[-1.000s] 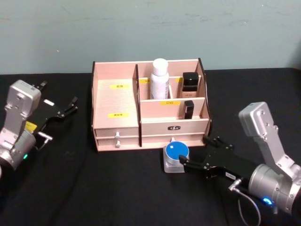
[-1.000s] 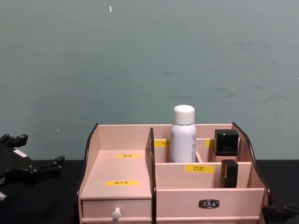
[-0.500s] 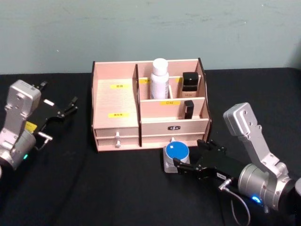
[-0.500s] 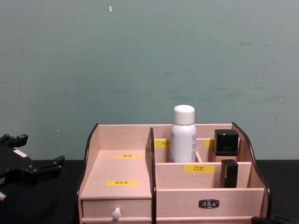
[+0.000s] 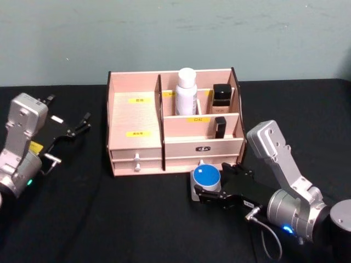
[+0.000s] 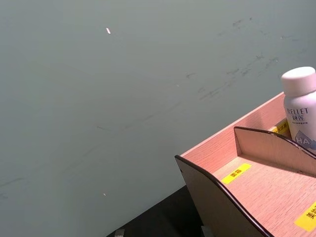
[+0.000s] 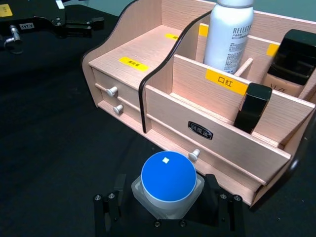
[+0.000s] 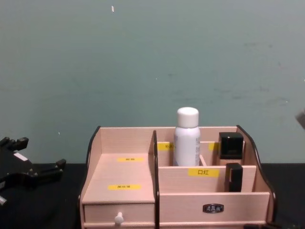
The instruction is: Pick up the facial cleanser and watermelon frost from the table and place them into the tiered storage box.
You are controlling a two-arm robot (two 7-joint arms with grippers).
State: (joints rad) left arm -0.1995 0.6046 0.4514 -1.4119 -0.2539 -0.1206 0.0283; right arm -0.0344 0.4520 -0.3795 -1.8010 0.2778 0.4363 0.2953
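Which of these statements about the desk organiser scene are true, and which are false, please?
1. The white bottle stands upright in a back compartment of the organiser. True.
2. The blue-lidded jar sits inside the organiser. False: it is on the table just in front of the organiser, with the right gripper at it.
3. The left gripper is holding the white bottle. False: it is off to the organiser's left, apart from it.
4. A black-capped container stands in the compartment to the right of the bottle. True.
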